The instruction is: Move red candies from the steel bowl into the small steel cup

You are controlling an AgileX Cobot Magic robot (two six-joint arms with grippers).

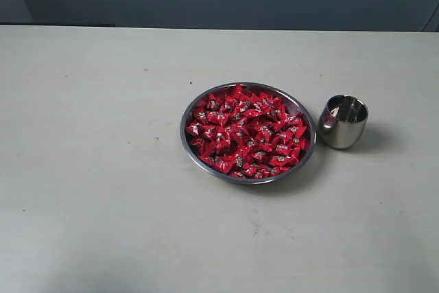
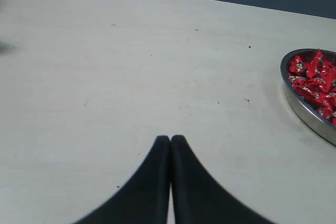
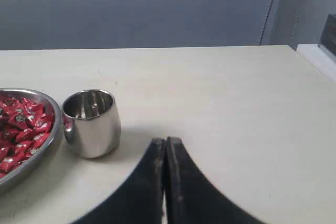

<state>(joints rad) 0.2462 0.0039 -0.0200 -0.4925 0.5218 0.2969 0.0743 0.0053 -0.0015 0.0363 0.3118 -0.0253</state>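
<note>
**Q:** How are the end effectors shown?
**A:** The left gripper [image 2: 170, 140] and the right gripper [image 3: 165, 141] are each seen with jaws pressed together, nothing held, over the table [image 1: 96, 190].
**Q:** Where are the task items located?
**A:** The red candies [image 1: 248, 132] are heaped in the steel bowl [image 1: 183, 132]. The small steel cup [image 1: 342, 123] is set upright just beside its right rim.

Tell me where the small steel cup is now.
In the exterior view, the small steel cup stands upright right of centre, close beside the right rim of the steel bowl of red candies.
</note>
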